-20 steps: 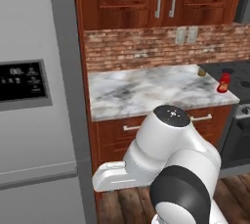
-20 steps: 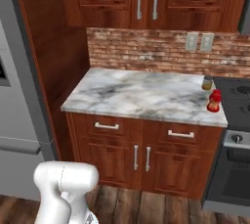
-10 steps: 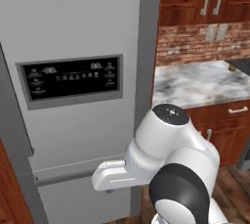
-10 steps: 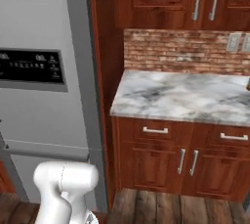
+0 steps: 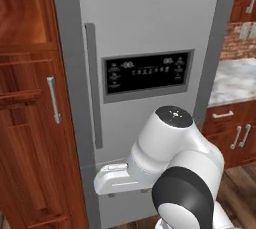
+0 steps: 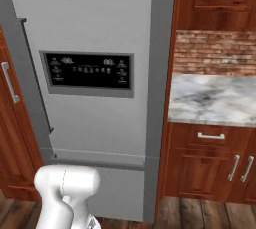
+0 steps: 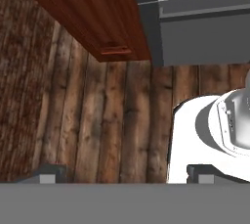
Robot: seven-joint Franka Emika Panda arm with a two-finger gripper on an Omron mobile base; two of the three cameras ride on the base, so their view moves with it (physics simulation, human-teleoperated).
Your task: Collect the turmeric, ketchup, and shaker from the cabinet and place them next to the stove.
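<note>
gripper [image 7: 126, 173] jaws wide, holding nothing, over wood floor [image 7: 97, 120]. cabinet [image 5: 30, 123] at 9 o'clock of grey fridge [image 5: 145, 48]; marble counter [image 6: 215, 98] at 3.

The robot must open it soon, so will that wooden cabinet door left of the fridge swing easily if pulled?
Probably rigid and fairly heavy: the cabinet door looks like solid panelled wood. Its slim grey handle looks smooth, so a grip might slip.

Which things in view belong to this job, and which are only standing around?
For the job:
- cabinet, tall, reddish-brown, left of the fridge
- gripper, open, over the floor

Only around:
- fridge
- marble counter
- brick wall
- wooden floor
</note>
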